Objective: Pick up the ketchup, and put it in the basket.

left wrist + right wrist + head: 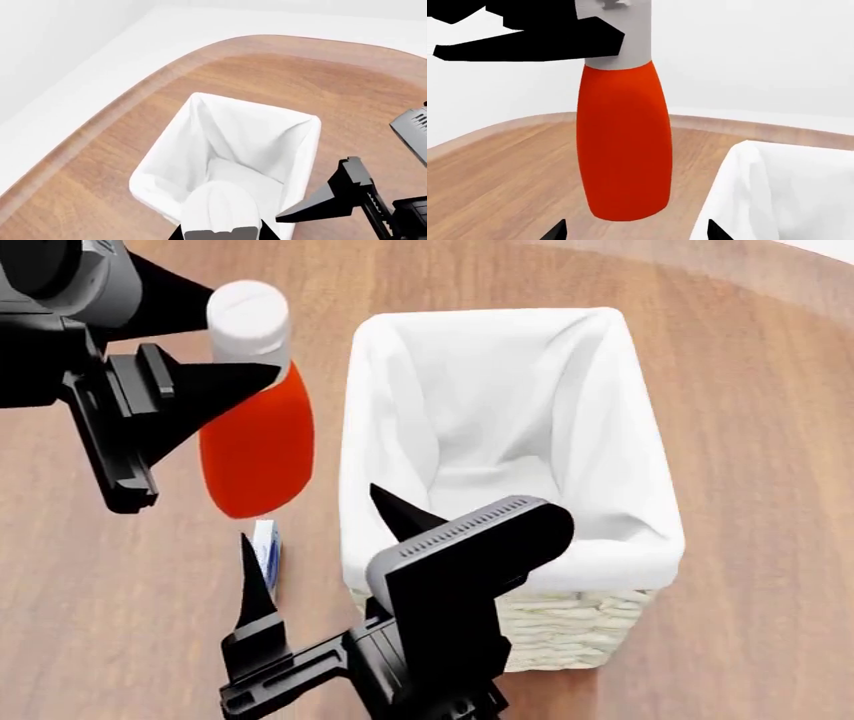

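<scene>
The ketchup (258, 445), an orange-red bottle with a white cap, hangs upright in the air just left of the basket (638, 480). My left gripper (247, 335) is shut on the cap from the side. In the left wrist view the cap (220, 207) fills the space between the fingertips, with the white-lined basket (297, 150) beyond it. The right wrist view shows the bottle's red body (624, 150) hanging clear above the wood, beside the basket liner (787, 190). My right gripper (310, 512) is open and empty, low in front of the bottle and the basket's near left corner.
A small blue-and-white object (267, 550) stands on the wooden table (120, 620) below the bottle, partly hidden by my right finger. The table's rounded edge (127, 85) curves past the basket's far side. White floor lies beyond it.
</scene>
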You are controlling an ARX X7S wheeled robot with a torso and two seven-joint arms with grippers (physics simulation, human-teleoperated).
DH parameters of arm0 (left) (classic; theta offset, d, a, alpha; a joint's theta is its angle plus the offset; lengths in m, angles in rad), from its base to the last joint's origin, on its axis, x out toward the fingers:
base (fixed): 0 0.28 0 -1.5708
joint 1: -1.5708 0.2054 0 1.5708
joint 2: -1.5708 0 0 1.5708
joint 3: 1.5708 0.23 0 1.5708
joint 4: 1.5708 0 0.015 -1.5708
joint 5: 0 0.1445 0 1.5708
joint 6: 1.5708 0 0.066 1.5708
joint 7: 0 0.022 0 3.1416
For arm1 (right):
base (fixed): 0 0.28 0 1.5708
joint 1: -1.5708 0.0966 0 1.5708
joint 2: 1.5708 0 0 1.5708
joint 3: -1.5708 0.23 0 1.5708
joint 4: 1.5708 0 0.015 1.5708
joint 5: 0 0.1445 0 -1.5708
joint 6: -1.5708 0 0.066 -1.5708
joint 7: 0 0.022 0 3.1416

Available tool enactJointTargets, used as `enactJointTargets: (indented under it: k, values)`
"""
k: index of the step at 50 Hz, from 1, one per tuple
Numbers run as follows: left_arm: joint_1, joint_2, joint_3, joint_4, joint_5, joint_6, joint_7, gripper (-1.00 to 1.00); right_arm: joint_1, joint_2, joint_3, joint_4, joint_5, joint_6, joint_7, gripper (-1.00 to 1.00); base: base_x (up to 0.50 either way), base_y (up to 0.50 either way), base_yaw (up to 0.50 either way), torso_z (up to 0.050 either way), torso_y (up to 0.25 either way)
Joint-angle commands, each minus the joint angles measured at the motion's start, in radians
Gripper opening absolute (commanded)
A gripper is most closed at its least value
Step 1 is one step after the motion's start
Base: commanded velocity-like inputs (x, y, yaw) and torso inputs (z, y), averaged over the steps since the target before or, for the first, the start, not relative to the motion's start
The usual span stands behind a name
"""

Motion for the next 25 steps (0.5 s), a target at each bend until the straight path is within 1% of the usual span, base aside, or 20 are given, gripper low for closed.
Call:
enactJointTargets:
  k: [1, 25]
  values:
    - [-0.012, 0.027, -0.021, -0.035, 0.021, 0.019, 0.025, -1.00, 0.025, -0.038, 0.019, 0.015, -0.008, 0.001, -0.027, 1.00, 0.00, 0.00, 0.00, 0.000, 0.000]
    - [-0.010, 0.027, -0.022, -0.024, 0.005, 0.013, 0.019, -1.00, 0.057, -0.064, 0.011, 0.074, -0.012, -0.021, -0.039, 1.00, 0.00, 0.00, 0.00, 0.000, 0.000]
